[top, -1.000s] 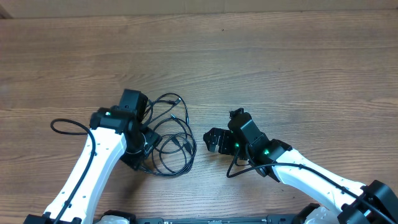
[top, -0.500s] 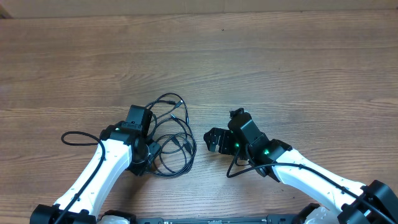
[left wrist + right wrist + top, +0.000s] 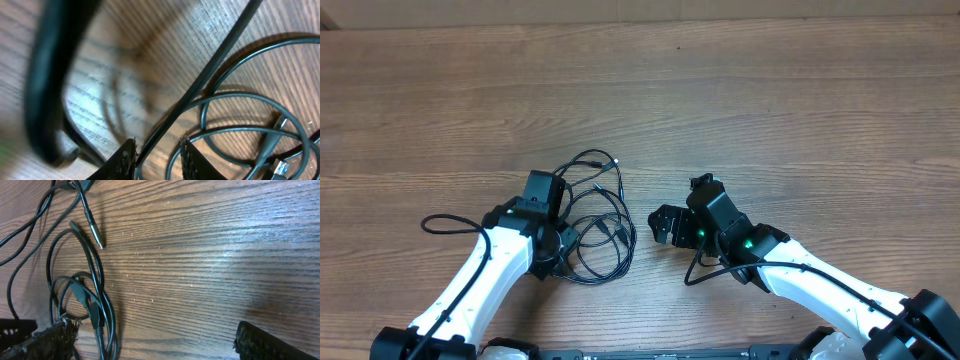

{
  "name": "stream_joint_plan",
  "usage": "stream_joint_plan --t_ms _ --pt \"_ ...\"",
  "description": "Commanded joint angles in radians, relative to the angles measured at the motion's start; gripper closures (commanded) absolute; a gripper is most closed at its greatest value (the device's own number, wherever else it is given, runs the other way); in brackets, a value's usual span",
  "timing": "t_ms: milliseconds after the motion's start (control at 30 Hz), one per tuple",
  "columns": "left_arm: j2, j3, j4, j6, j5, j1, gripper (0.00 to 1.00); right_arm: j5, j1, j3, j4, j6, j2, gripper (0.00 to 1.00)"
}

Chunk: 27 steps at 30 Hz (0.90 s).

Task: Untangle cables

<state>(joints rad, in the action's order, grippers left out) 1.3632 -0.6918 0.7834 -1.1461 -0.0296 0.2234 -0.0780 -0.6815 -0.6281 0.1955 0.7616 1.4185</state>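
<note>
Left hand (image 3: 157,152), part open, straddles one strand (image 3: 210,75) slanting to the upper right. The cables (image 3: 100,305) lie left of the wide-open right hand (image 3: 680,205), so the left is nearer.

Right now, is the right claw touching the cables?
Apart. The overhead view shows a strip of bare table between the open right claw and the nearest loop of the cables.
</note>
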Motion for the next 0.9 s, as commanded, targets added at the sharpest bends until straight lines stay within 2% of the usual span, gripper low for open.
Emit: stream_joint_plan --t_ms 0,200,267,300,333,400,567,733,867 --pt "-0.008 0.037 -0.053 -0.003 -0.009 0.007 0.65 0.01 -0.004 0.0 -0.003 -0.006 0.002 0.0" --pt "-0.008 0.073 -0.088 -0.003 0.004 0.007 0.75 0.01 -0.004 0.0 -0.006 -0.006 0.002 0.0" --pt "-0.008 0.083 -0.093 -0.003 0.003 0.007 0.88 0.01 -0.004 0.0 -0.006 -0.006 0.002 0.0" --pt "-0.008 0.083 -0.098 -0.002 0.004 0.007 0.89 0.01 -0.004 0.0 -0.006 -0.006 0.002 0.0" --pt "-0.008 0.083 -0.126 -0.002 0.003 0.007 0.96 0.01 -0.004 0.0 -0.006 -0.006 0.002 0.0" --pt "-0.009 0.08 -0.167 0.018 0.002 0.007 0.96 0.01 -0.004 0.0 -0.006 -0.006 0.002 0.0" --pt "-0.01 -0.02 -0.234 0.196 -0.098 0.005 0.96 0.009 -0.004 0.0 -0.006 -0.006 0.002 0.0" --pt "-0.01 -0.248 -0.163 0.224 -0.149 0.005 0.96 -0.07 -0.004 0.0 -0.005 -0.003 0.002 0.0" --pt "-0.01 -0.479 -0.105 0.316 -0.174 0.005 0.96 -0.085 -0.004 0.0 -0.005 -0.003 0.002 0.0"
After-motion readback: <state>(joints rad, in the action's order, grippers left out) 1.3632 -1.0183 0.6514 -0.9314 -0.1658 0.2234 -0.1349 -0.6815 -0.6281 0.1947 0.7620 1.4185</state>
